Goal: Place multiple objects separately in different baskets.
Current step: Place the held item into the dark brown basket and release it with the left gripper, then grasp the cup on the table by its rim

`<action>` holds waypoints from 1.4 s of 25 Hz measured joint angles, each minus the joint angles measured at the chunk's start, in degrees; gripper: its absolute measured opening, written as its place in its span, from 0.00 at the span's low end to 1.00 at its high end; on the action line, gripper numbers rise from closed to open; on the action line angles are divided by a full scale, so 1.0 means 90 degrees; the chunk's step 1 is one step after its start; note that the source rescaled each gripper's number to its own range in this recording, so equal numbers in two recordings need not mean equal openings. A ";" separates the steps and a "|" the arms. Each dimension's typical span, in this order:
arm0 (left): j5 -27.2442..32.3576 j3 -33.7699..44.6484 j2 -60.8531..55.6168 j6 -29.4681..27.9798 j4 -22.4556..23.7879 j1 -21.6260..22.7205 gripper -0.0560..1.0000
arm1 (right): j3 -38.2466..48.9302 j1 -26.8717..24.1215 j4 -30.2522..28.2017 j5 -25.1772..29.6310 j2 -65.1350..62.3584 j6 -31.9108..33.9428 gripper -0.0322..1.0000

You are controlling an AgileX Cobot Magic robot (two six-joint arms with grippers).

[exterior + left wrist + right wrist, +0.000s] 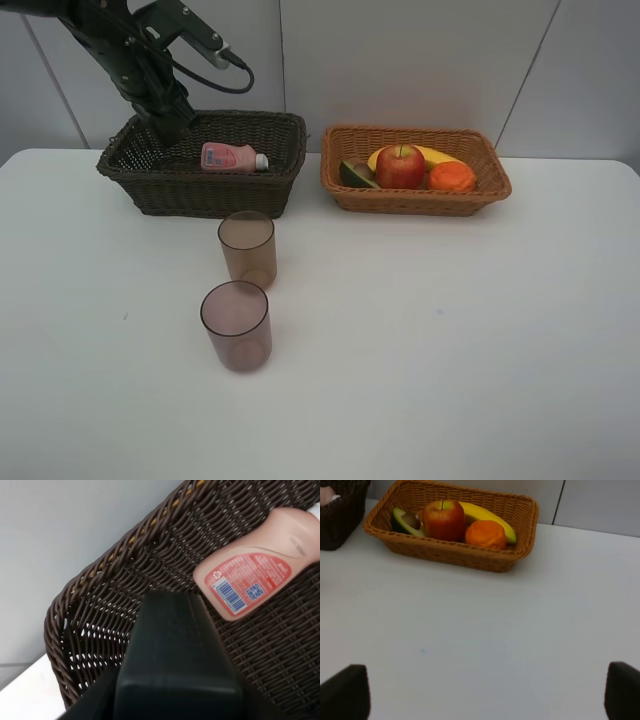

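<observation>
Dark green pump bottle [175, 665] sat clenched in my left claw [176, 125] inside the dark brown basket [150, 545]; my right claw [482, 692] gaped wide, empty, above the bench [470, 630].

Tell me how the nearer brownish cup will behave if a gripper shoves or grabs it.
The nearer cup stands upright and is taller than it is wide, so a push near its rim would probably tip it. Once on its side, it could roll. It looks empty and thin-walled, so it is likely light and liable to flex under a hard squeeze.
</observation>
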 joint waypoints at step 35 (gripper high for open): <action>0.0048 -0.0012 -0.0279 -0.0006 -0.0007 0.0000 1.00 | 0.0000 0.0000 0.0000 0.0000 0.0000 0.0000 0.98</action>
